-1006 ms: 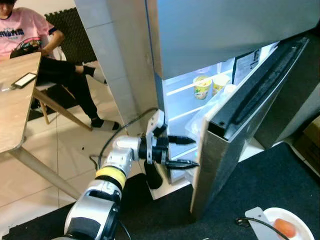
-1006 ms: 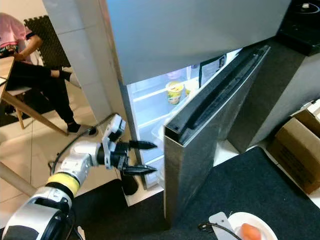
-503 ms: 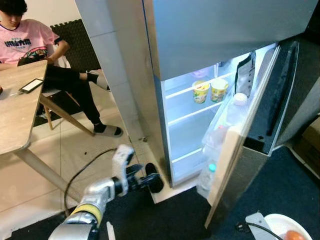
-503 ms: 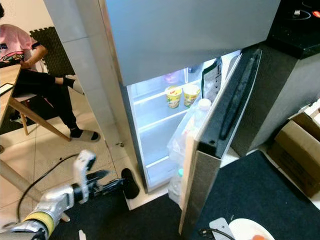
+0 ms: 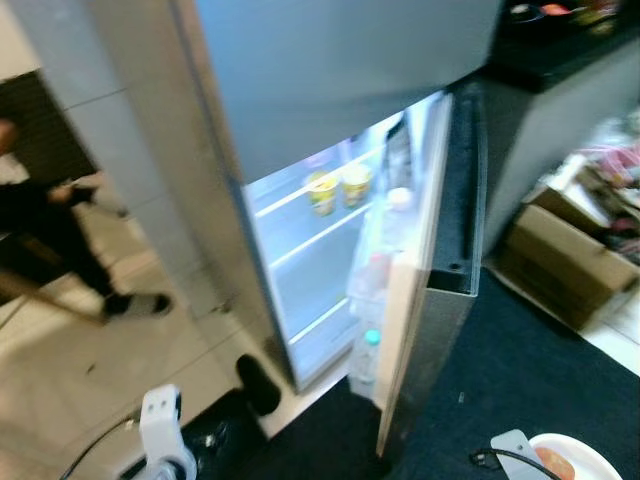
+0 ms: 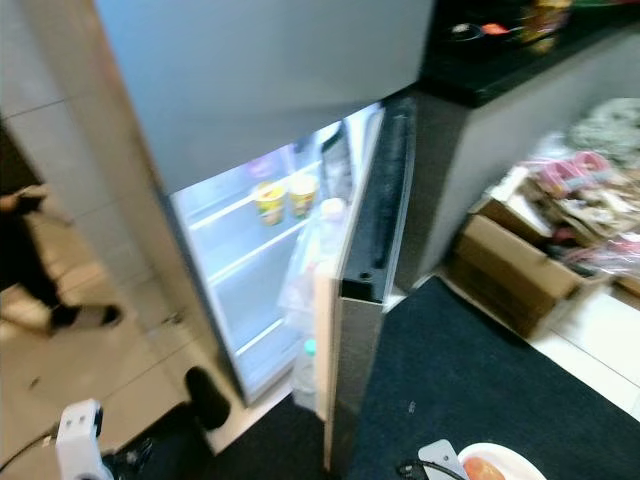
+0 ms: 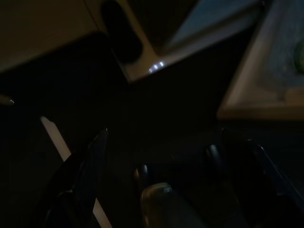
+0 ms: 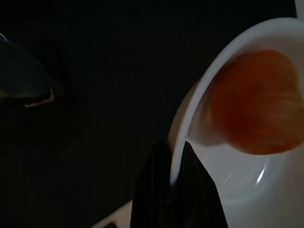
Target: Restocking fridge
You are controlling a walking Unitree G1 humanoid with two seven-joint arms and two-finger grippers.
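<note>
Two black fingers of the right gripper (image 8: 173,190) pinch the bowl (image 8: 228,161) rim, so its orange food (image 8: 256,102) may spill nearing the fridge door (image 5: 430,330).

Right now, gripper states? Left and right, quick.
Left gripper: open, holding nothing, low over the dark mat.
Right gripper: closed on the rim of the white bowl, which holds an orange item.

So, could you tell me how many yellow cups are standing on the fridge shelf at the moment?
2. Both yellow cups stand side by side on the upper lit shelf of the open fridge: one on the left, the other on the right. More may be hidden behind the door.
</note>
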